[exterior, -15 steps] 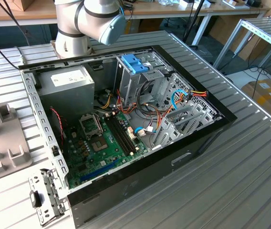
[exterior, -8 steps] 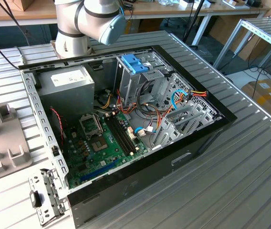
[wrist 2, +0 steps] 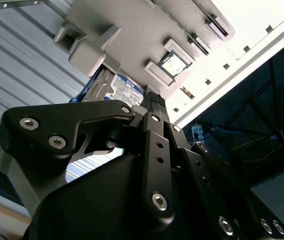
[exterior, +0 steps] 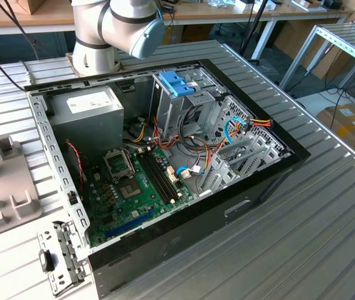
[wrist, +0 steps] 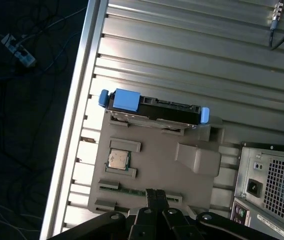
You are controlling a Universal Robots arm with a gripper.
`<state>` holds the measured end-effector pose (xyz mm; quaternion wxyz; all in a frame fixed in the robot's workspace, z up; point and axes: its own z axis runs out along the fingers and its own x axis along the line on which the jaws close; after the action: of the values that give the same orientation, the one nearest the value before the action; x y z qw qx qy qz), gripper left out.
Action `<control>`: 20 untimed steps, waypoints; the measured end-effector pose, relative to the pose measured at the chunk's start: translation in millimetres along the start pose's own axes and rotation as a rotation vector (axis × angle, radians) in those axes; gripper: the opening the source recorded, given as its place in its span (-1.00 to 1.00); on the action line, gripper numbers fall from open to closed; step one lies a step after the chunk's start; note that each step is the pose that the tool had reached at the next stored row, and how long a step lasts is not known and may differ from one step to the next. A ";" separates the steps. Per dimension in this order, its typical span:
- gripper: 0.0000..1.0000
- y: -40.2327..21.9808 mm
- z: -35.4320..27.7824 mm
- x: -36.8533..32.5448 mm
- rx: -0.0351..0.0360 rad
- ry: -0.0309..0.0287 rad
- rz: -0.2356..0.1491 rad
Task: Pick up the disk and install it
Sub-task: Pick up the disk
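The disk is a grey drive with light-blue rails, and it stands on its edge in a slot at one end of a grey holder plate. In the second wrist view the disk shows its labelled face beyond the fingertips. My gripper hangs above the disk's end of the plate, near the disk. Its two black fingers are pressed together with nothing between them.
A processor chip lies in a pocket of the holder plate. The open computer case sits mid-table, with a metal drive cage and its blue bracket and several cables inside. The case's back panel stands close beside the plate. A table edge runs nearby.
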<state>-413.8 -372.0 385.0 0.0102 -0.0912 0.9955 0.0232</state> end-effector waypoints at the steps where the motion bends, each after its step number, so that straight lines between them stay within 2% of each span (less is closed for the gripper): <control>1: -0.79 0.0 0.0 0.0 0.0000 0.0000 -0.001; 17: -0.79 0.0 0.0 0.0 -0.0006 0.0012 -0.025; 20: -0.79 0.0 0.1 0.0 -0.0012 0.0020 -0.047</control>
<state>-413.8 -372.0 384.9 0.0097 -0.1145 0.9931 0.0235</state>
